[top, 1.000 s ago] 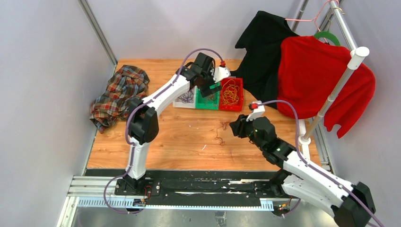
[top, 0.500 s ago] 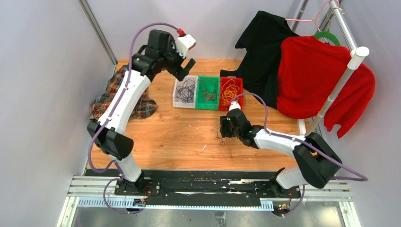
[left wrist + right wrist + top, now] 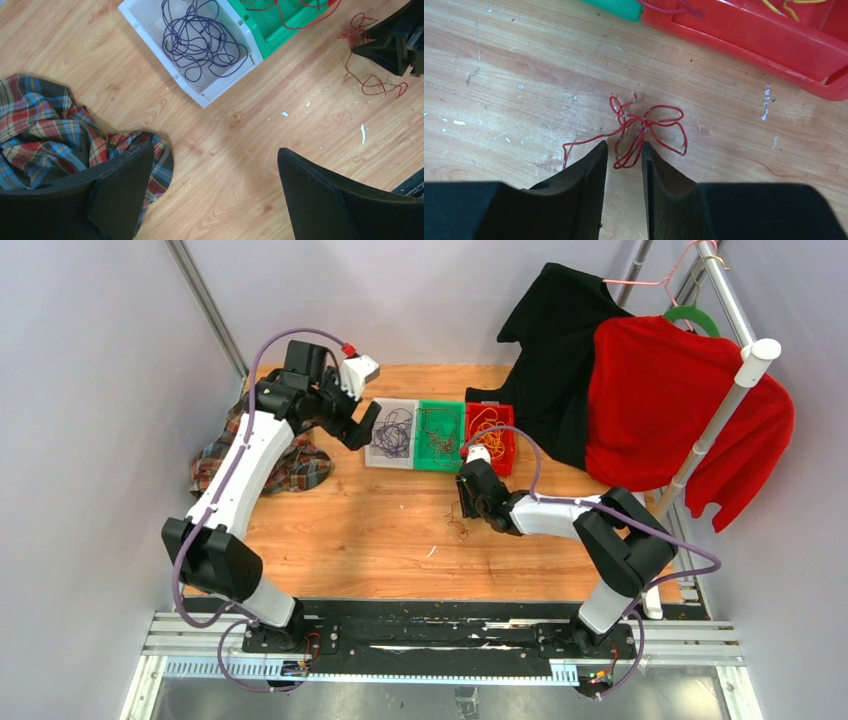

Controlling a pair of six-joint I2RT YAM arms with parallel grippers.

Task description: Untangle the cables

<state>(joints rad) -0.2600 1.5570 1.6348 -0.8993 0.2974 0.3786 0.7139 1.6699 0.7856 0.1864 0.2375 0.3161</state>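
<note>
**Two arms at work on scattered cables.** A loose dark red cable lies curled on the wooden surface, nearer the arms than the white bin and off to its right. The right tool is down low over it. Its fingers stand narrowly apart, with the cable's near loops lying in the gap and bare wood showing between them. The left tool hangs above the surface just left of the white bin, spread wide and holding nothing. Inside the white bin sits a tangled purple cable. A green bin touches the white bin's right side and holds a second red cable. A red bin, one place further right, holds a yellow-orange cable. A plaid cloth lies crumpled to the white bin's left.
</note>
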